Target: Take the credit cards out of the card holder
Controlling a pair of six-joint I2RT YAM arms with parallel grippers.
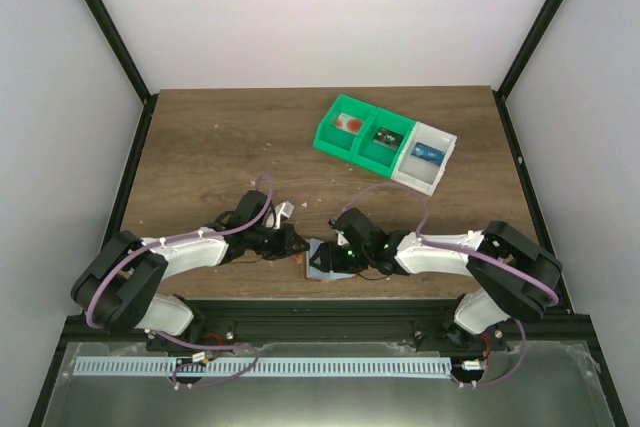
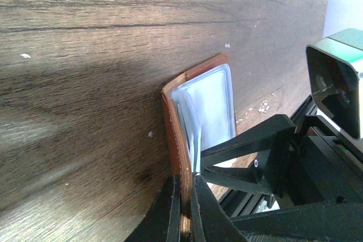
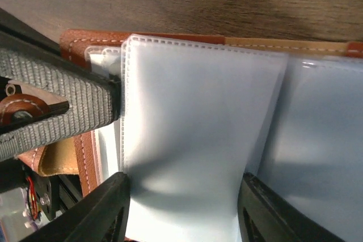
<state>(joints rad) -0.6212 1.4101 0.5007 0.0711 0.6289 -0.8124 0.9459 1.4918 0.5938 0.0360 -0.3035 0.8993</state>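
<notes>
The left gripper (image 2: pixel 185 188) pinches shut on the card holder (image 2: pixel 210 100) cover, apparently anchoring it open at the table (image 1: pixel 200 147) near edge. The right gripper (image 3: pixel 181 196) stands half-wide astride a pale inner sleeve (image 3: pixel 198 111), likely to empty it. Compartment trays (image 1: pixel 385 142) sit well apart, with white walls (image 1: pixel 320 17) around

Even, bright light fills the top view, a soft broad shadow darkens the worktop (image 2: pixel 85 100) in the left wrist view, and the pale sleeves of the card holder (image 3: pixel 204 128) blur close up.
</notes>
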